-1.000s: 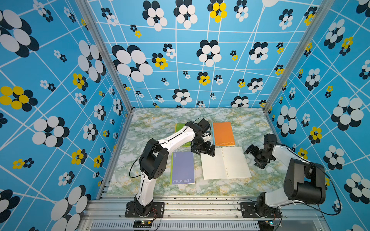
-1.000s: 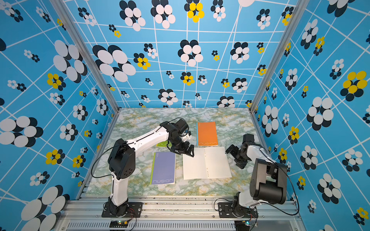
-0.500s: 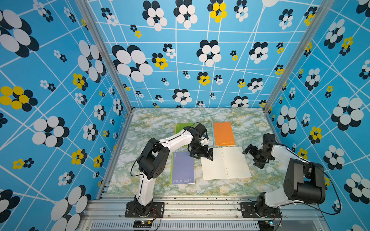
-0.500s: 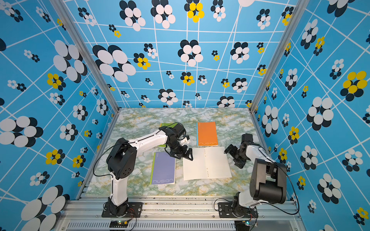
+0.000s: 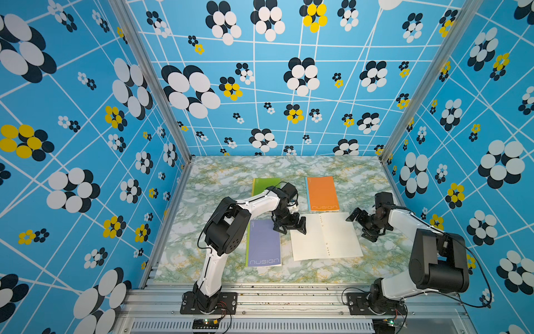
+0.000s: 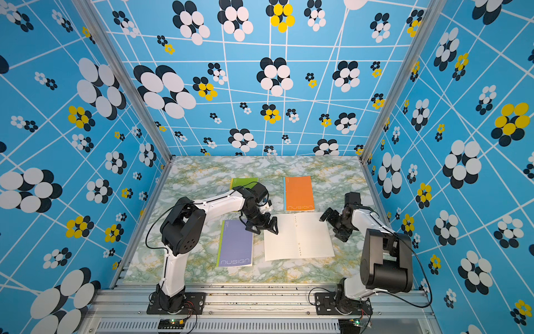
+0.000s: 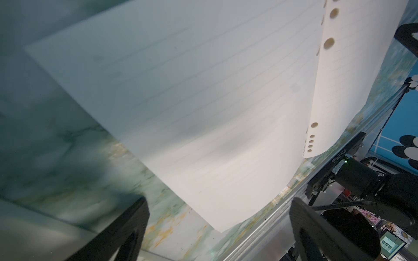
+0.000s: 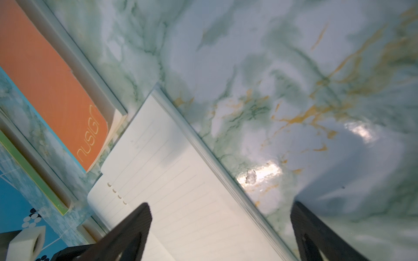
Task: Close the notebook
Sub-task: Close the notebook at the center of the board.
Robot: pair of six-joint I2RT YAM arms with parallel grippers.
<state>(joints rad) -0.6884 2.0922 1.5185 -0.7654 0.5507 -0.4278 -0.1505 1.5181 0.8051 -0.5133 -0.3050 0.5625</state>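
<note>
The notebook [image 5: 326, 235] [image 6: 299, 237] lies open and flat on the marbled table, white lined pages up. My left gripper [image 5: 291, 230] [image 6: 263, 230] is open, low at the left page's far left corner. In the left wrist view that page [image 7: 203, 101] spreads ahead of the left gripper [image 7: 219, 228], with nothing between the fingers. My right gripper [image 5: 359, 227] [image 6: 332, 227] is open at the right page's outer edge. In the right wrist view that edge [image 8: 226, 180] runs between the fingers of the right gripper [image 8: 220, 226]; one fingertip [image 8: 135, 221] is over the page.
Three closed notebooks lie around: a purple one [image 5: 264, 244] to the left, an orange one [image 5: 322, 193] behind, and a green one [image 5: 264, 185] partly under my left arm. Blue flowered walls enclose the table [image 5: 216, 260]; a metal rail [image 5: 289, 292] runs along the front.
My left gripper has come down at the open notebook's left page corner. The right gripper has shifted slightly toward the notebook. The notebook has not moved.
</note>
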